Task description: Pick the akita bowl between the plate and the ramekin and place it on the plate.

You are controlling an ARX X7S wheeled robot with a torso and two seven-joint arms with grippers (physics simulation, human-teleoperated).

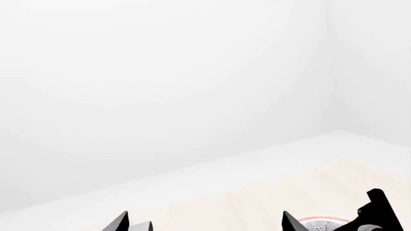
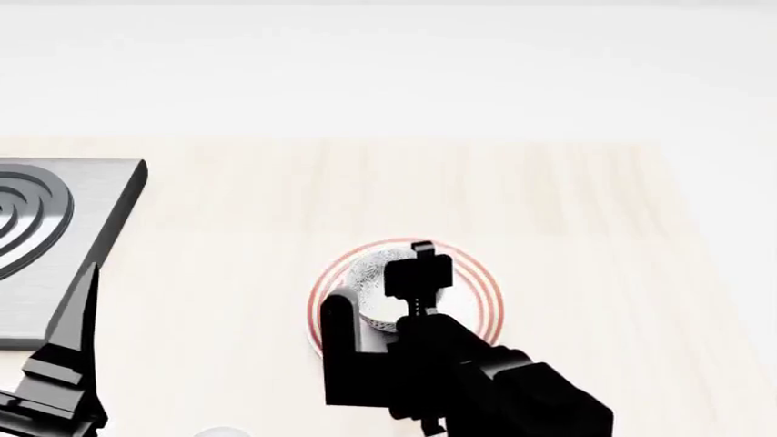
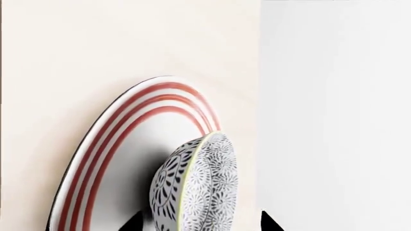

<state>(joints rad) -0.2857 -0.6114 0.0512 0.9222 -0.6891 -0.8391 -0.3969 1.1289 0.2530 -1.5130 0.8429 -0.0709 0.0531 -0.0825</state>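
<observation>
Akita bowl (image 3: 199, 192) on plate (image 3: 122, 144), between right pincer (image 3: 202, 222) tips.

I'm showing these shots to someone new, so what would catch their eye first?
Most likely the patterned akita bowl over the red-ringed plate, mid-table, with the right gripper around it; its dark arm hides much of both in the head view. After that, the grey stovetop with concentric rings at the table's left edge, near the left gripper.
</observation>
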